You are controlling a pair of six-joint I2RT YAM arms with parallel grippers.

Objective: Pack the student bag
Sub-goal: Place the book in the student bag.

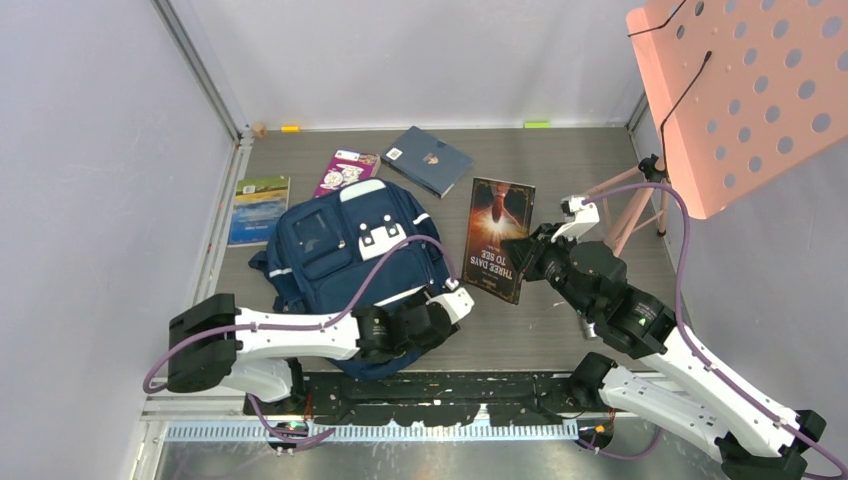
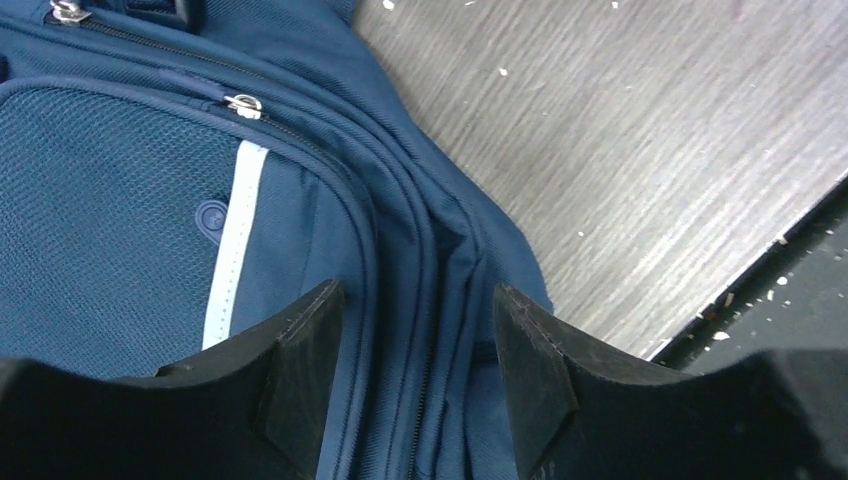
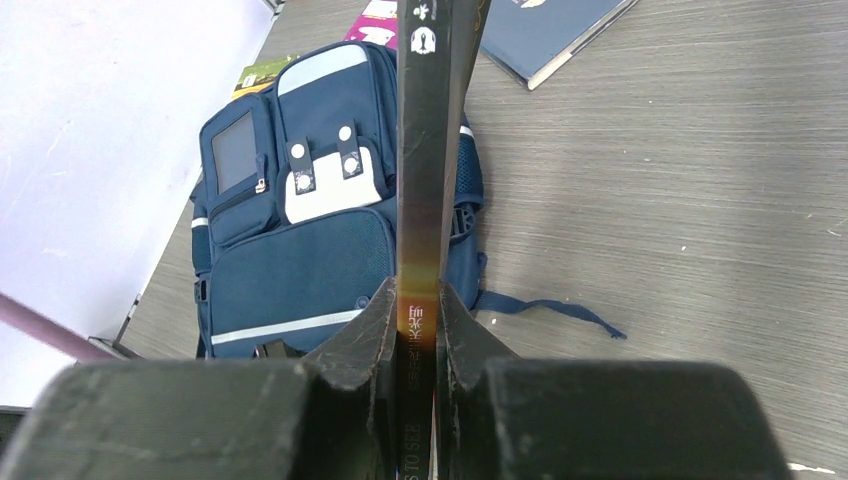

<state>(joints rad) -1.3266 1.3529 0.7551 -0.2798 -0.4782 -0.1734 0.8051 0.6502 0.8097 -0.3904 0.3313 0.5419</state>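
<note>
The navy student bag [image 1: 330, 250] lies flat on the table, front pocket up, with white patches and pale stripes. My left gripper [image 1: 440, 318] is open at the bag's near right edge. In the left wrist view its fingers [image 2: 415, 295] straddle the bag's [image 2: 120, 220] zipper seams and hold nothing. My right gripper [image 1: 530, 255] is shut on the edge of a dark book titled "Three Days to See" [image 1: 498, 238], just right of the bag. In the right wrist view the gripper [image 3: 414, 295] clamps the book's spine [image 3: 420, 150], with the bag [image 3: 290, 270] behind it.
A dark blue book [image 1: 428, 160], a pink-purple booklet [image 1: 345, 170] and a green-blue book [image 1: 259, 208] lie beyond and left of the bag. A pink perforated stand [image 1: 740, 90] on legs rises at the right. Walls close in the left and back sides.
</note>
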